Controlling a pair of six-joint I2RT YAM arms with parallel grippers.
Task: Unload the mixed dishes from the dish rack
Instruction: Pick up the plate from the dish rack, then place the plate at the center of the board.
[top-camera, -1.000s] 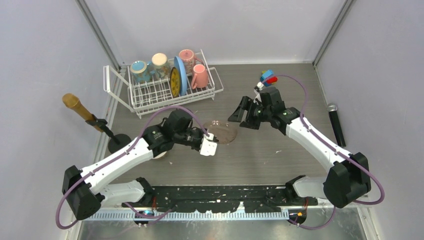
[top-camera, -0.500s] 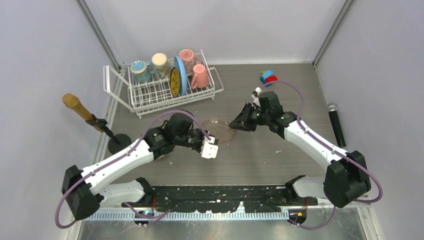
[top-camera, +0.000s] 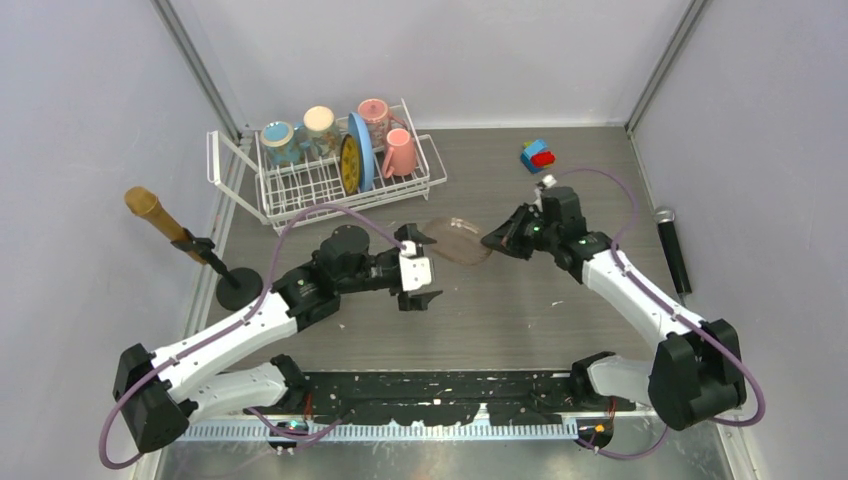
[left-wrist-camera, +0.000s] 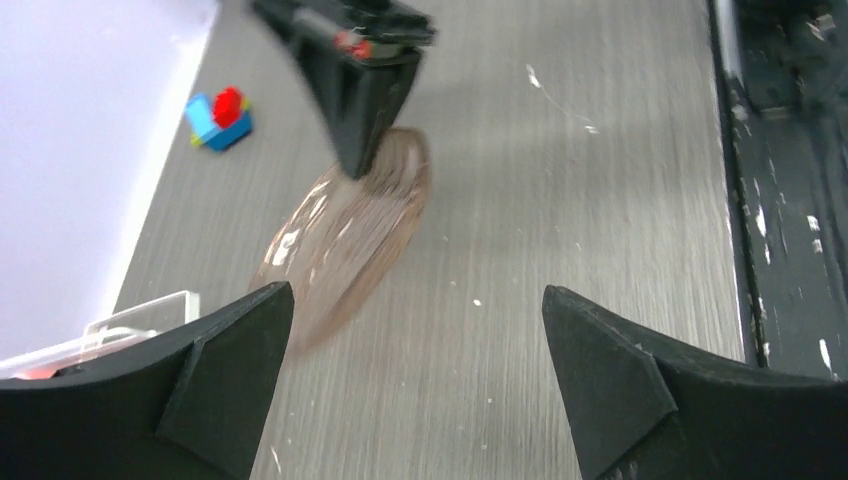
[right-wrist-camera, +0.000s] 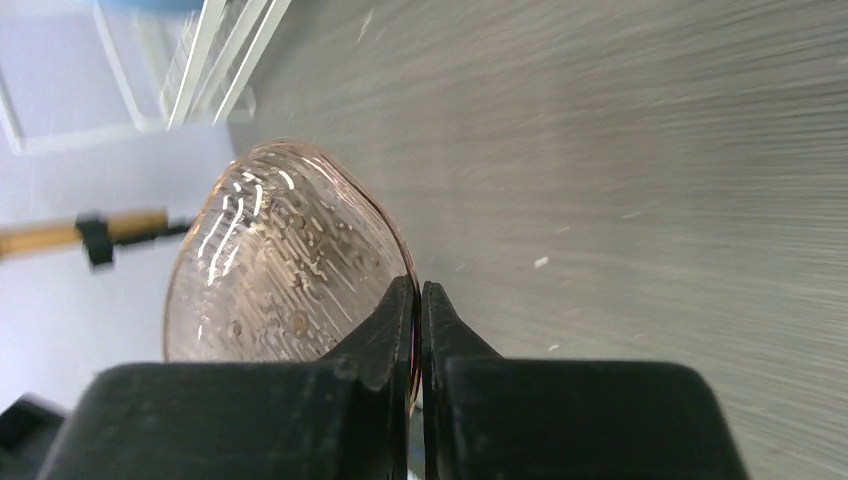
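Grey metal worktop (top-camera: 520, 300): white wire dish rack (top-camera: 300, 195) sits at 11 o'clock, still loaded. The large light-blue plate (top-camera: 362, 150) stands on edge mid-rack, with the small yellow patterned plate (top-camera: 348, 163) against its 9 o'clock face. Translucent pinkish-brown glass dish (right-wrist-camera: 280, 260) is out of the rack near worktop centre, tilted on edge; can't tell if its low edge touches the surface. Mugs in the rack: two pink mugs (top-camera: 374, 112) (top-camera: 400, 152) at the 3 o'clock end, cream mug (top-camera: 320, 122) and teal mug (top-camera: 277, 135) along the back. Right pincer (right-wrist-camera: 415, 295) is pinched tight on the glass dish's rim from 3 o'clock. Left pincer (left-wrist-camera: 415, 300) is spread wide, holding nothing, just at 9 o'clock of the dish. Colourful toy blocks (top-camera: 538, 154) at 1 o'clock.
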